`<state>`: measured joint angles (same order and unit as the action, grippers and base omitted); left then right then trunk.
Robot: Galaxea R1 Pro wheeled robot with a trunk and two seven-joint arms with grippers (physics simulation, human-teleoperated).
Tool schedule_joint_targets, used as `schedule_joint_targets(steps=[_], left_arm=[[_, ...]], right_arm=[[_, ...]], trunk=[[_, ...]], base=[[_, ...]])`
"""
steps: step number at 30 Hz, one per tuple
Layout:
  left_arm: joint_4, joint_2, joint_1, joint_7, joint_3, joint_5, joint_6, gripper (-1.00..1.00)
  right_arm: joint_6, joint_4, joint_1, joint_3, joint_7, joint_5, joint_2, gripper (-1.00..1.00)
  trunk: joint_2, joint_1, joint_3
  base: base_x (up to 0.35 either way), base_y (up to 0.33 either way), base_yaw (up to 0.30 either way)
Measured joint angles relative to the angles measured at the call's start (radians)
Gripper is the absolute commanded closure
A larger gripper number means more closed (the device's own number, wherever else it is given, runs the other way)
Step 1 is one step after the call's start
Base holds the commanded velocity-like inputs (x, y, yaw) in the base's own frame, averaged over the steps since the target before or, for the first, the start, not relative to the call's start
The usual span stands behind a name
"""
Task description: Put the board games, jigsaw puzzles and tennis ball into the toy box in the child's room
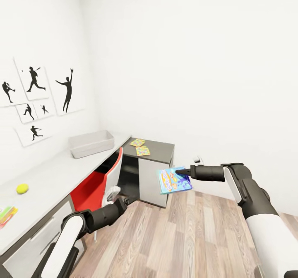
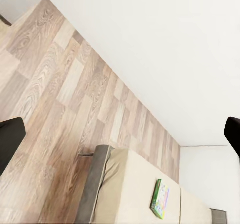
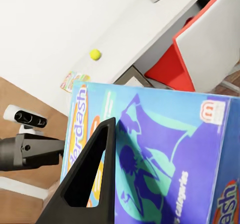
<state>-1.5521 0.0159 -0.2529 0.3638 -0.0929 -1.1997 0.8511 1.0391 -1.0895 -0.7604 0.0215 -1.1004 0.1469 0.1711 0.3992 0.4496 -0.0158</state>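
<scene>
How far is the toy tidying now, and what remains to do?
Nothing seen in the toy box yet. In hand: the right gripper holds a blue board game above the floor. Left: the tennis ball, two jigsaw puzzles and a board game at the table edge; another box lies on the bed.

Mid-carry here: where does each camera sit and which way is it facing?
Head view: looks down over both arms at the white table, toy box and tennis ball; right gripper holds a blue board game.
Left wrist view: faces plank floor and a bed; dark fingertips at the edges.
Right wrist view: looks along its jaws over the game to the table.
Shared: head and right wrist both show ball and game.
</scene>
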Motion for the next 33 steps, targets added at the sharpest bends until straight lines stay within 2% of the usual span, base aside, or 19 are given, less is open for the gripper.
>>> schedule_joint_targets(steps=[18,25,27,30,31,33], left_arm=[[0.001,0.002,-0.001,0.002,-0.004,0.003,0.0,-1.0],[0.001,0.001,0.0,-0.004,-0.01,0.003,-0.001,-1.0],[0.001,0.0,0.002,-0.005,-0.011,0.008,-0.001,-1.0],[0.001,0.001,0.01,-0.007,-0.011,0.047,-0.001,-1.0],[0.001,0.001,0.01,-0.007,-0.011,0.048,-0.001,-1.0],[0.002,0.004,0.013,-0.008,-0.011,0.081,-0.001,-1.0]], right_arm=[[-0.001,0.002,0.0,-0.001,0.001,-0.004,-0.001,1.0],[0.001,-0.002,0.002,-0.002,-0.001,0.001,0.002,1.0],[0.001,-0.003,0.002,-0.002,-0.001,0.001,0.003,1.0],[0.001,-0.004,0.002,-0.003,-0.002,0.001,0.004,1.0],[0.001,-0.004,0.002,-0.003,-0.002,0.001,0.004,1.0],[0.001,-0.003,0.003,-0.003,-0.002,0.0,0.002,1.0]], trunk=[[0.0,0.0,0.001],[0.0,0.0,0.003],[0.0,0.0,0.003],[0.0,0.0,0.003],[0.0,0.0,0.003],[0.0,0.0,0.003]], base=[[0.0,0.0,0.289],[0.007,0.0,0.178],[0.062,0.0,0.081],[0.162,0.0,0.05],[0.207,0.0,0.037],[0.251,0.0,0.024]])
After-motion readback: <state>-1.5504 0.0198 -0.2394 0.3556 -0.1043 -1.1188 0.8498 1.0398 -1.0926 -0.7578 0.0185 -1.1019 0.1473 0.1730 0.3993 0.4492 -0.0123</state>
